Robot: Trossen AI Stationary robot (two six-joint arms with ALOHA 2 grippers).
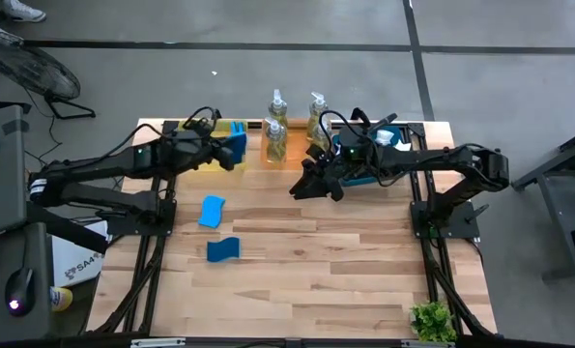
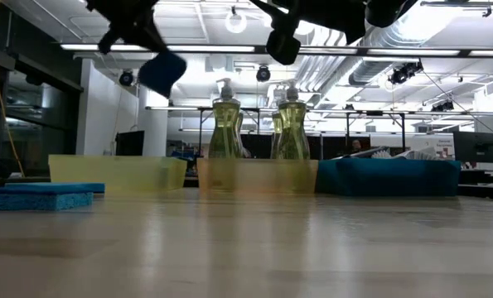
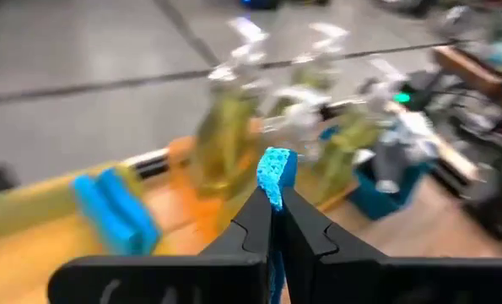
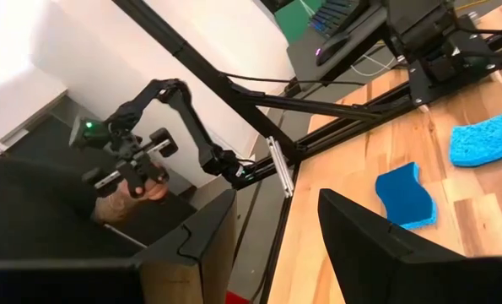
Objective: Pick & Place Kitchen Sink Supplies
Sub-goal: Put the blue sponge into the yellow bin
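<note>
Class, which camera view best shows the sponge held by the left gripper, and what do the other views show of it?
The left wrist view: the sponge sits pinched between the left gripper's fingers. The high view shows it small, over the yellow tray. The low view shows it as a dark shape overhead. The right wrist view does not show it.

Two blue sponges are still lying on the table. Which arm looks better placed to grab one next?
Probably the right. The right gripper is open and empty, while the left gripper is shut on a sponge over the yellow tray. The loose sponges lie nearer the left, though.
</note>
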